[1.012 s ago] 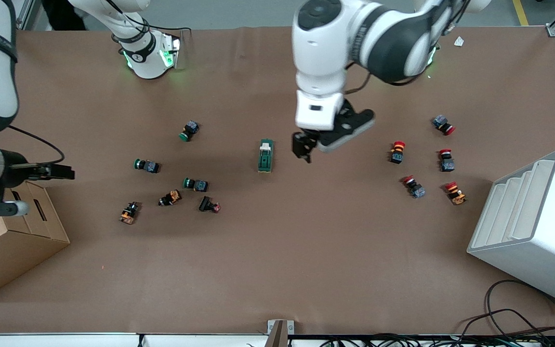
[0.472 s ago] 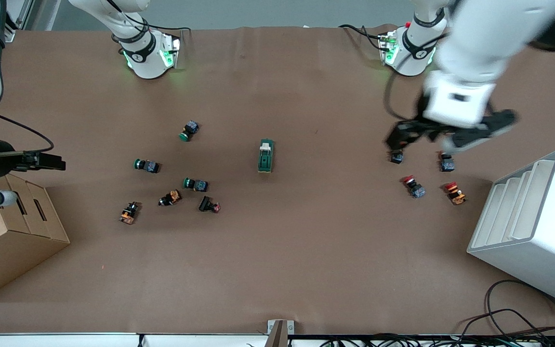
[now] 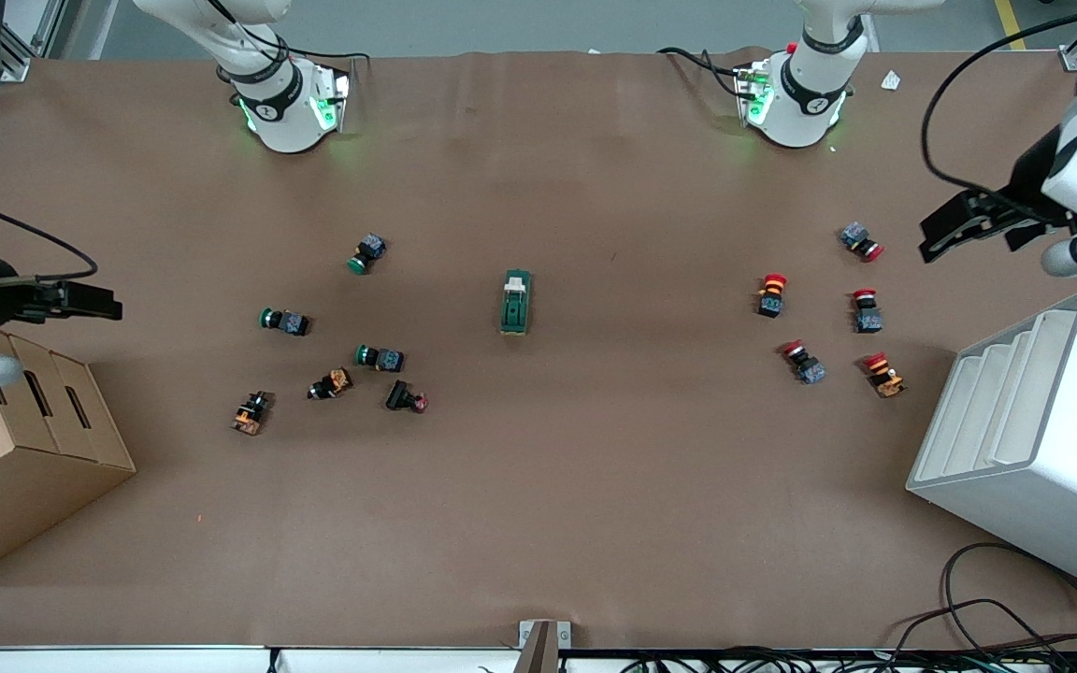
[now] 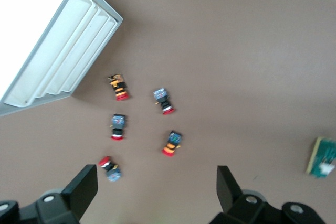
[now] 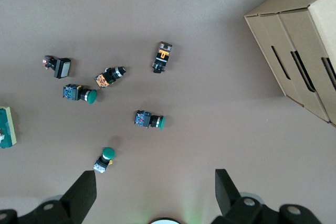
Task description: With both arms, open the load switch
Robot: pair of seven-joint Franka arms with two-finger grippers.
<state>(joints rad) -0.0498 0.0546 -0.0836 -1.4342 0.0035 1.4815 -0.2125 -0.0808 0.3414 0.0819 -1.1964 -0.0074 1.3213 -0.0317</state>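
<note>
the load switch (image 3: 515, 302) lay flat near the middle of the table (image 3: 595, 486), with nothing touching it. its cream end pointed to the edge where the arms stand. your left gripper (image 3: 954, 224) hung high near the white rack (image 3: 1034, 439), fingers wide apart. your right gripper (image 3: 80, 301) hung by the cardboard box (image 3: 24, 449), fingers apart too. the switch looked small, hard and light, so it could slide. you could hold its long green sides with one gripper and work the cream end with the other.

front overhead; wrists look down, sharing table (image 3: 595, 486).
</note>
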